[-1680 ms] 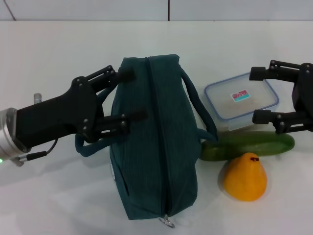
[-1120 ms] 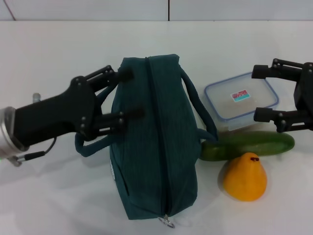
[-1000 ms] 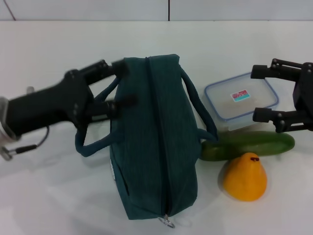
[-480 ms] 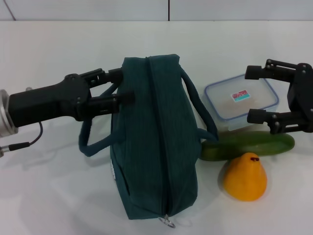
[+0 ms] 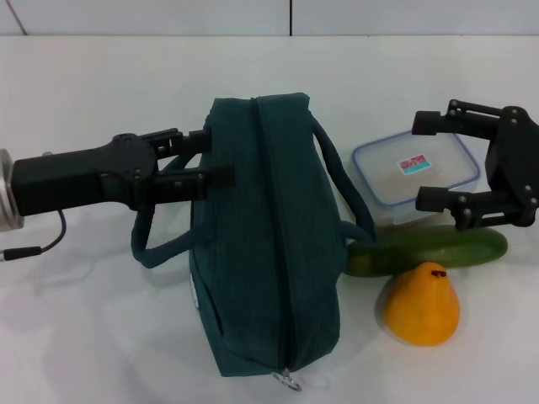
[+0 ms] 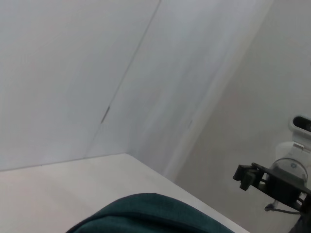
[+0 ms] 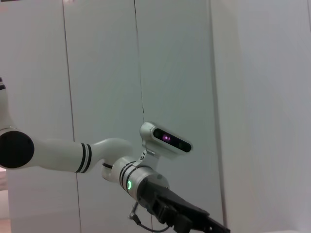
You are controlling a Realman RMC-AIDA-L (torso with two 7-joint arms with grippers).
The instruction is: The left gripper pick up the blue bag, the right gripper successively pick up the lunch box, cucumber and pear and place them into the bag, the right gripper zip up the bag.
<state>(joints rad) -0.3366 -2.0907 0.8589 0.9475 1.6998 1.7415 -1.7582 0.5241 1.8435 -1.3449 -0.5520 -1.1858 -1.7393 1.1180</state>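
Note:
The blue bag [image 5: 265, 236] lies on the white table, zipper closed, its ring pull [image 5: 290, 384] at the near end. My left gripper [image 5: 209, 156] is at the bag's left side, open, its fingers straddling the upper part of the left loop handle [image 5: 145, 244]. The lunch box [image 5: 396, 183] lies right of the bag, with the cucumber [image 5: 404, 250] and the pear [image 5: 423, 307] in front of it. My right gripper [image 5: 428, 160] hovers open over the lunch box's right half. The left wrist view shows a bit of bag fabric [image 6: 146, 213]; the right wrist view shows the left gripper's body [image 7: 180, 216].
The bag's right handle [image 5: 349, 198] arches toward the lunch box and touches the cucumber's left end. White table [image 5: 101, 337] spreads left of and in front of the bag. A wall [image 5: 253, 17] closes the far side.
The left gripper has come down a little and turned, its fingers now closer together around the handle's upper part. The right gripper has moved left over the lunch box.

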